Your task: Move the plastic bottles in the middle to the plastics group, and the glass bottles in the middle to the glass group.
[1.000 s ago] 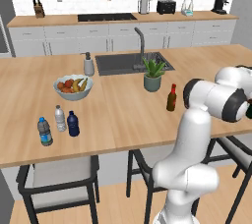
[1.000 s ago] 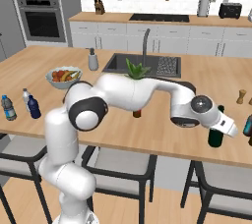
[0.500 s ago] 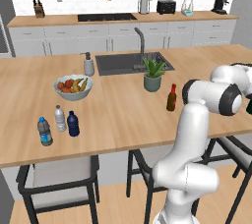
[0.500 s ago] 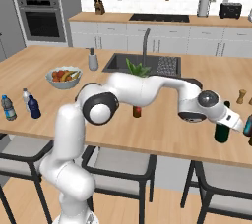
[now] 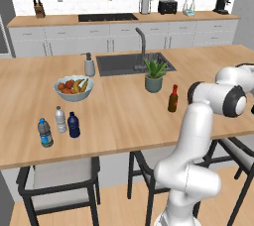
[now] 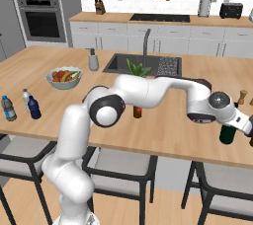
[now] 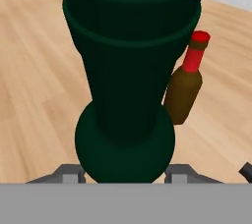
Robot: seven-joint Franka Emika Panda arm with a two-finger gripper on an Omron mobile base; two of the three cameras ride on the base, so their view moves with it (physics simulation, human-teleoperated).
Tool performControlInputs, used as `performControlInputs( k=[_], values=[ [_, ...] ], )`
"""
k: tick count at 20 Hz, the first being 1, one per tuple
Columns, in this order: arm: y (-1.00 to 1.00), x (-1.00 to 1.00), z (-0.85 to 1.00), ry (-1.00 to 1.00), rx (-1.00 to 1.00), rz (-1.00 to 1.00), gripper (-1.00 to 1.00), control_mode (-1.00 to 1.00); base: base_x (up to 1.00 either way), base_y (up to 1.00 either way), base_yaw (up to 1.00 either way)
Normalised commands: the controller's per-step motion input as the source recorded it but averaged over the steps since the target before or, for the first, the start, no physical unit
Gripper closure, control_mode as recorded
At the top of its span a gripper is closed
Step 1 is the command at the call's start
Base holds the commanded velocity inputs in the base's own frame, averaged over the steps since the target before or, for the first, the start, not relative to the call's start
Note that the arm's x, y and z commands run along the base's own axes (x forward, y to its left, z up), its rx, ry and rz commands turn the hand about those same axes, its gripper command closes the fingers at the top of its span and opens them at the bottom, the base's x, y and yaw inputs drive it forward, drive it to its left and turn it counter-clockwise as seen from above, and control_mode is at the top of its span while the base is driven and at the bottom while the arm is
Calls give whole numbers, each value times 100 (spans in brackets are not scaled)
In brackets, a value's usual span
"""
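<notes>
My gripper (image 7: 125, 170) is shut on the tall dark green bottle (image 7: 130, 70), high on its body, and holds it over the right end of the island (image 6: 168, 135). The same green bottle (image 6: 227, 133) hangs at my gripper (image 6: 236, 128) in the right base view. An amber-brown bottle with a red cap (image 7: 186, 83) stands beyond it; the amber bottle (image 5: 172, 98) is on the middle of the counter. The navy-blue bottle (image 5: 73, 125) stands beside the two clear water bottles (image 5: 60, 119) at the left front.
A fruit bowl (image 5: 73, 88), a soap dispenser (image 5: 89, 66), the sink (image 5: 130, 63) and a potted plant (image 5: 154, 77) sit further back. A small tan bottle-like item (image 6: 241, 97) stands at the island's right end. Stools (image 6: 121, 182) line the near side.
The arm has swung a little further right, carrying the green bottle toward the island's right end. The other bottles have not moved.
</notes>
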Motion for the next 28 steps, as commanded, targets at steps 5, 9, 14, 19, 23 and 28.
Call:
performControlInputs(
  k=[5,9,14,19,23,28],
  values=[
    [15,0,-44,0,0,0,100,-100,0,0,0],
    [3,0,-26,0,0,0,100,-100,0,0,0],
    [0,9,-8,0,0,0,100,-100,0,0,0],
    [-22,38,0,0,0,0,100,-100,0,0,0],
    [-33,20,0,0,3,0,100,-100,0,0,0],
    [-2,1,-14,0,1,0,100,-100,0,0,0]
  ],
)
